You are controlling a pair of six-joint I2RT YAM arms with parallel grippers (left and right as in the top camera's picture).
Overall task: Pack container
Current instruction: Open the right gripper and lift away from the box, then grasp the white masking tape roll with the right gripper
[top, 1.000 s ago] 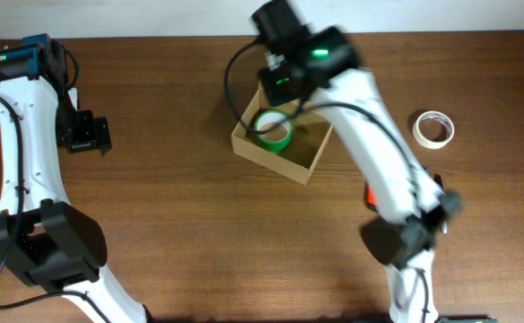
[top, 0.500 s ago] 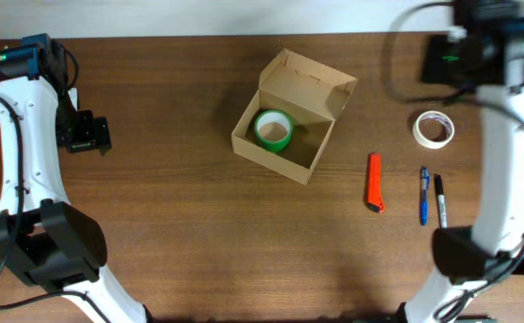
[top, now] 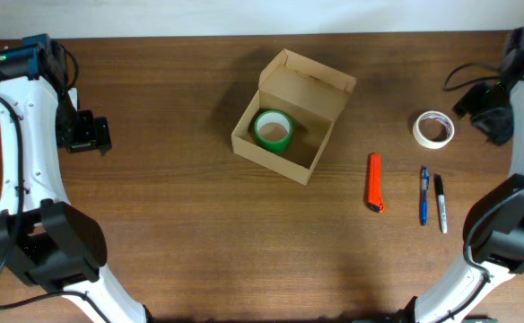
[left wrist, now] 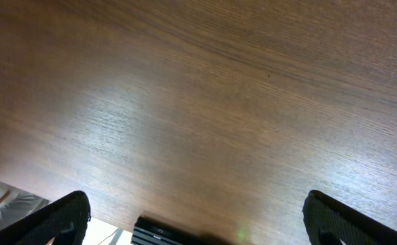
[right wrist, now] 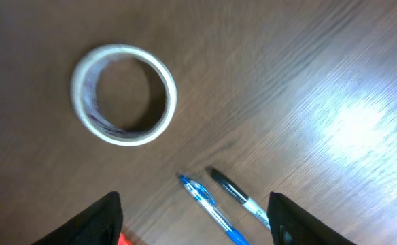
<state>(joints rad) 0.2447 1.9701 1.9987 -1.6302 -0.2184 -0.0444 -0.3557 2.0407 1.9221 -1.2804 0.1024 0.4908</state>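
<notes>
**A:** How does the left gripper (top: 82, 133) stand?

**B:** Spread as wide as it goes. In its wrist view the two dark fingertips (left wrist: 66, 218) sit at opposite lower corners, with bare wooden table (left wrist: 205, 102) and a black object at its edge between them. It holds nothing and touches nothing, near the table's left edge and well apart from everything else.

**A:** And the right gripper (top: 488, 115)?

**B:** Also parted and empty. Its fingertips (right wrist: 103, 218) frame a pen and a marker. It hangs at the far right, just beside the whitish tape roll (right wrist: 124, 95), which lies flat and free. No finger is on it.

**A:** What else lies under that wrist camera?

**B:** The tips of a blue pen (right wrist: 212, 207) and a black marker (right wrist: 239, 197), side by side, apart from the roll.

**A:** Where is the container (top: 266, 160)?

**B:** Near the middle of the table, turned at an angle, with its flap lid standing open on the far side. A green tape roll (top: 273, 130) lies flat inside, towards the left corner. Neither gripper is near it.

**A:** Anything between the box and the pens?

**B:** An orange box cutter (top: 375, 182), lying on the table just left of the blue pen.
</notes>
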